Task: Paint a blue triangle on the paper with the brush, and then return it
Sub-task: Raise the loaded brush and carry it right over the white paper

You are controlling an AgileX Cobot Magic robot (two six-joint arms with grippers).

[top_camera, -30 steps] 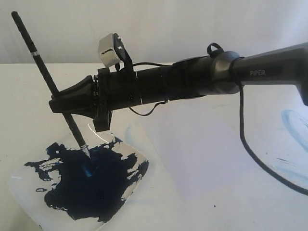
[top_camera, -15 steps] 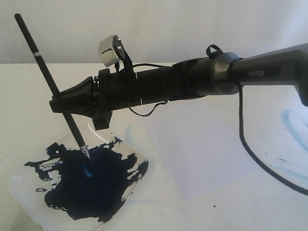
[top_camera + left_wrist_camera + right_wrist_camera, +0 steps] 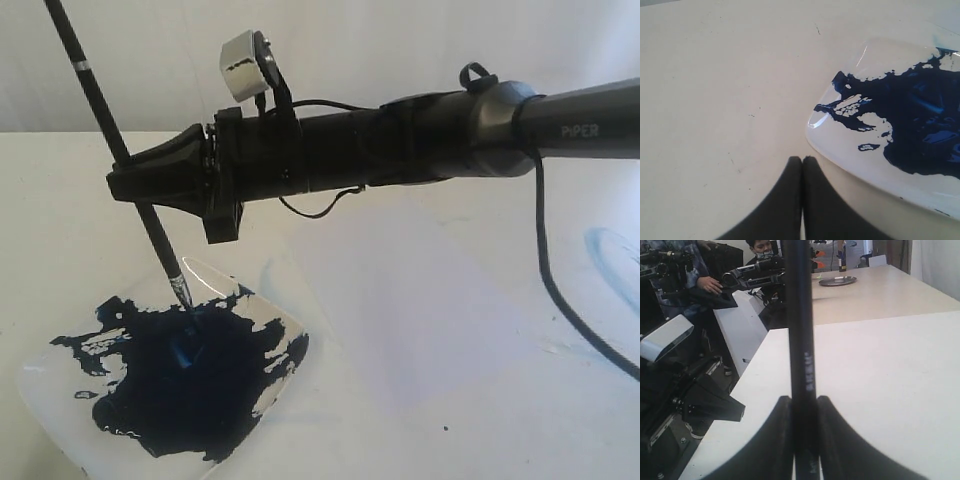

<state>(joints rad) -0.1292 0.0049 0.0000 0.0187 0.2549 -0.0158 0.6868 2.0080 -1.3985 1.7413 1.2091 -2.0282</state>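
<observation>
My right gripper (image 3: 122, 186) reaches in from the right and is shut on the brush (image 3: 108, 125), gripping the black handle about halfway along. The brush leans with its top end to the upper left. Its silver ferrule and stained bristle tip (image 3: 184, 298) sit at the upper edge of the navy paint puddle (image 3: 190, 375); I cannot tell whether they touch it. The right wrist view shows the handle (image 3: 801, 340) clamped between the fingers of this gripper (image 3: 801, 401). The pale bluish paper (image 3: 430, 330) lies under the arm. No blue triangle shows on the paper. My left gripper (image 3: 802, 159) is shut and empty beside the plate.
A clear square plate (image 3: 45, 385) at the lower left holds the navy puddle and also appears as the plate (image 3: 865, 165) in the left wrist view. Faint light-blue smears (image 3: 612, 258) mark the far right. A black cable (image 3: 560, 300) hangs from the arm. People and equipment (image 3: 685, 285) stand beyond the table edge.
My right gripper has risen with the brush. The bristle tip came up from the upper part of the puddle to its upper edge.
</observation>
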